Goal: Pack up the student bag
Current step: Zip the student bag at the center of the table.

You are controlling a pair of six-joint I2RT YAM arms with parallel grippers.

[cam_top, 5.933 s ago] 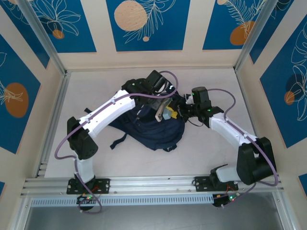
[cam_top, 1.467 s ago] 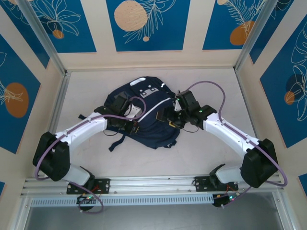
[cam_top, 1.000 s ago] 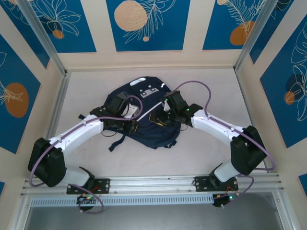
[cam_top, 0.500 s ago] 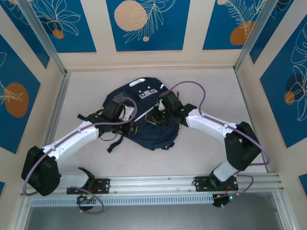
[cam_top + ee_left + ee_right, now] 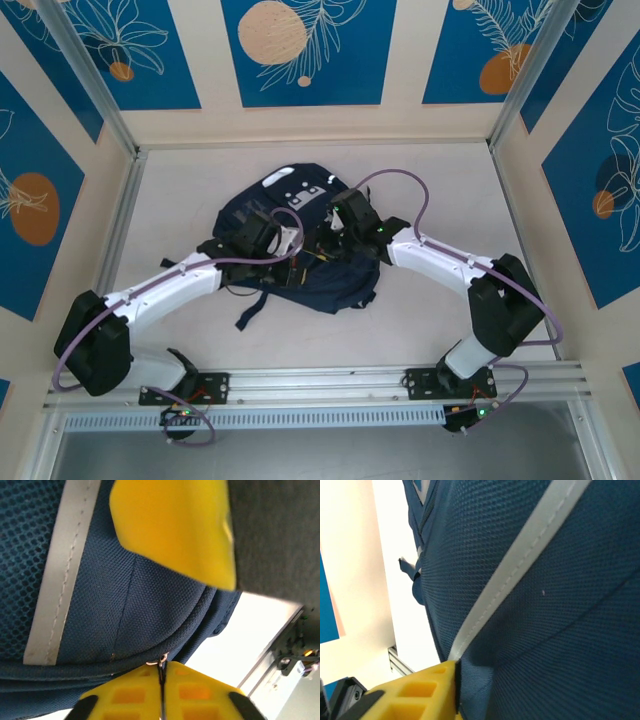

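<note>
The left jaws are closed. In the left wrist view their fingers are side by side at the bottom and the yellow finger (image 5: 175,525) at the top is one of the right jaws, with navy weave of the student bag (image 5: 335,285) showing in between. A small metal zip pull (image 5: 162,659) sits right at the tips of the left fingers, on the curved zip seam. Whether the pull is pinched cannot be told.

Of the right jaws, the right wrist view gives one yellow finger (image 5: 415,695). It is pressed against the bag's fabric just where a white stripe (image 5: 520,575) meets it. How far those jaws are parted cannot be told, nor whether they hold cloth.

A second white stripe (image 5: 55,580) runs across mesh fabric beside the left jaws. A white patch (image 5: 310,192) at the bag's far end carries dark marks too small to read.

From above, the bag lies flat in the middle of the worktop (image 5: 430,180). A dark strap (image 5: 248,310) trails off its near edge. Both jaws are down on its upper face, the left arm (image 5: 170,285) reaching in from the near left and the right arm (image 5: 440,262) from the near right. Their tips are close together near the bag's middle, short of the white patch.
</note>
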